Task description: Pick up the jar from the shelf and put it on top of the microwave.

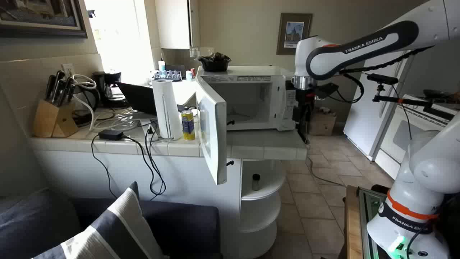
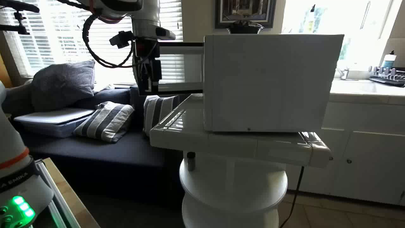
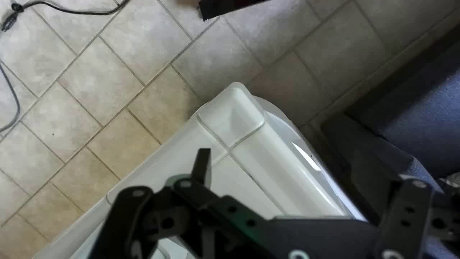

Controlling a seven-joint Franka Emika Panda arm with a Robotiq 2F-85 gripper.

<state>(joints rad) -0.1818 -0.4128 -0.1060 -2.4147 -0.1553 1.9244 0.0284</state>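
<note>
The jar is small and clear with a black lid. It stands upright on the top tier of the white rounded shelf, under the counter's end. Jar and shelf show in both exterior views. The white microwave sits on the counter with its door wide open; its side shows too. My gripper hangs empty near the microwave's front, higher than the jar. In the wrist view the gripper has its fingers apart over the counter corner; the jar is out of view there.
A black bowl with a bag stands on the microwave's top. A yellow can, a paper towel roll and a laptop are on the counter. The counter's tiled edge overhangs the shelf. A dark couch stands alongside.
</note>
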